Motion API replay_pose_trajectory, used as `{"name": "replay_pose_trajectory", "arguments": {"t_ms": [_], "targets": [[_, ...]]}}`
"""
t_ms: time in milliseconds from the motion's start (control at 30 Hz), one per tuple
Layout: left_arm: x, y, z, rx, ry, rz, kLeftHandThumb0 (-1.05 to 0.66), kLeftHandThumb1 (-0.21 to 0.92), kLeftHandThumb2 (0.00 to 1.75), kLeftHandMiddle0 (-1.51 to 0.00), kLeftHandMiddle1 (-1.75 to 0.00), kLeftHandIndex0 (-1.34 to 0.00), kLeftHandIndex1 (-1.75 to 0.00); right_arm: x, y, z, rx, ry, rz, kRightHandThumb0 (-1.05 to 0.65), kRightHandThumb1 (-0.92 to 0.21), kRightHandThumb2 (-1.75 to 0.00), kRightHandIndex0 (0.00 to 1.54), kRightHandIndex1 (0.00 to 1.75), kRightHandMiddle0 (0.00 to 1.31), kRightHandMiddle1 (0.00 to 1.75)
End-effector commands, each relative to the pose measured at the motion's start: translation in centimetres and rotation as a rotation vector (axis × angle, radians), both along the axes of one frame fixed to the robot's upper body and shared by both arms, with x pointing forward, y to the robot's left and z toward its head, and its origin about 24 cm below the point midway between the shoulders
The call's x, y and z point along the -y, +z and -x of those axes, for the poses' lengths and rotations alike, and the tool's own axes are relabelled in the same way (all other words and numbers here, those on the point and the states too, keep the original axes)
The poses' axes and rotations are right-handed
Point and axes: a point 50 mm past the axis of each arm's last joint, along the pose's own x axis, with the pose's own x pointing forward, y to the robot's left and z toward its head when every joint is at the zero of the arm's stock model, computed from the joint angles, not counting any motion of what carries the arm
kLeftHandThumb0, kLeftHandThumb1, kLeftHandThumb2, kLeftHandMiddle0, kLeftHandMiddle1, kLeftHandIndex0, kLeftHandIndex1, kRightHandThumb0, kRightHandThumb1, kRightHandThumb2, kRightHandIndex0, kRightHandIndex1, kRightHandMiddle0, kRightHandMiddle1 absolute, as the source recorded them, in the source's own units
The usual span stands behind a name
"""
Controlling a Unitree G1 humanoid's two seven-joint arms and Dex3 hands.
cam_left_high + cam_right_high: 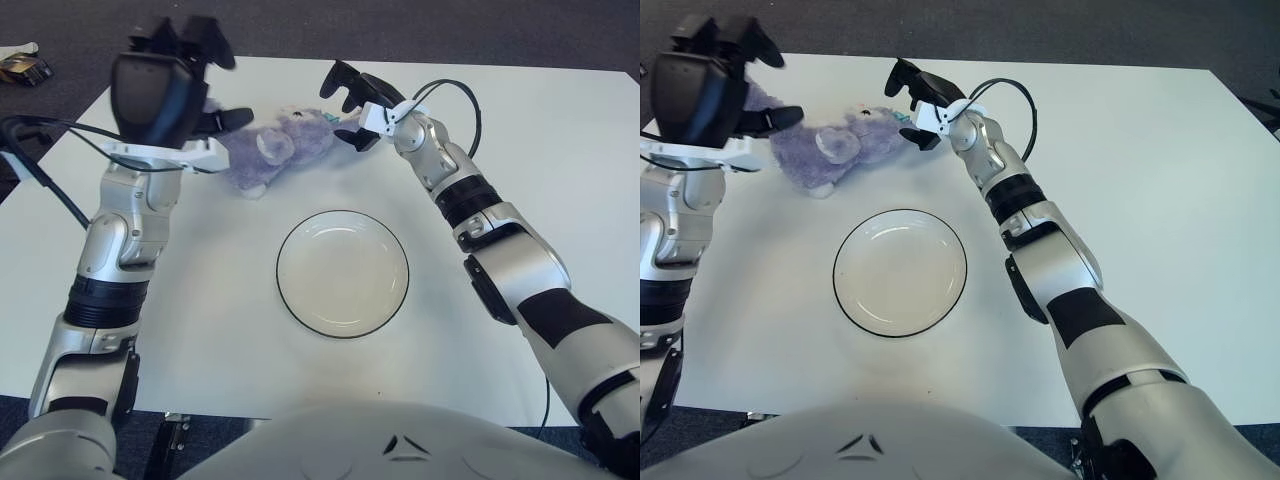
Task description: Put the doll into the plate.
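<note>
The doll is lying on the far part of the white worktop, a purple plush sprawled on its side, well apart from the plate, which is sitting empty nearer the robot. Nothing is gripping the toy at this point.

The left hand is hovering raised at the doll's left end, back of the hand turned toward the camera, fingers splayed and holding nothing; one finger is reaching out toward the plush. The right hand is hanging just beside the doll's right end, fingers loosely curled with a gap between them, and it too is carrying nothing. So the toy is lying between the two hands, with each hand close to one end.

Now the risks. That plush is soft and floppy, so a pinch from one end alone is likely to catch only fur or a limb, and the body could sag and slip free on the way over. If both hands are closing in together, uneven pressure could squeeze the doll out sideways, off toward the far edge of the worktop. The plate has a shallow rim, so a drop from too high or off-centre could leave the doll draped over the edge instead of inside, or nudge the plate along the smooth surface. A cable is looping off the right wrist, near the toy, and could be snagging.
</note>
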Motion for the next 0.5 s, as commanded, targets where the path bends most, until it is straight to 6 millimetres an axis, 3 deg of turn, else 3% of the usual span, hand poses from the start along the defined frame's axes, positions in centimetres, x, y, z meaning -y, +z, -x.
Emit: {"name": "replay_pose_trajectory", "arguments": {"t_ms": [0,233,367,467], "targets": [[-0.9,0.7,0.0,0.009,0.019,0.039,-0.74,0.91,0.64,-0.48,-1.33,-0.22,-1.55,-0.4,1.0,-0.1,0.031,0.011,-0.013,-0.32,-0.27,-1.16,0.29,1.18,0.04,1.38],[-2.7,1.2,0.4,-0.021,0.056,0.105,-0.8,0.92,0.6,-0.45,-1.33,-0.23,-1.52,-0.4,1.0,-0.1,0.034,0.009,-0.017,-0.32,-0.27,-1.16,0.29,1.2,0.04,1.39],[-2.9,1.0,0.7,-0.014,0.066,0.154,-0.78,0.92,0.56,-0.6,-1.46,-0.22,-1.5,-0.3,0.9,-0.1,0.029,0.009,-0.018,-0.33,-0.27,-1.15,0.28,1.2,0.04,1.38],[-3.1,0.9,0.8,0.005,0.079,0.193,-0.77,0.92,0.54,-0.62,-1.52,-0.22,-1.5,-0.3,0.9,-0.1,0.029,0.008,-0.018,-0.33,-0.27,-1.15,0.28,1.2,0.03,1.38]]}}
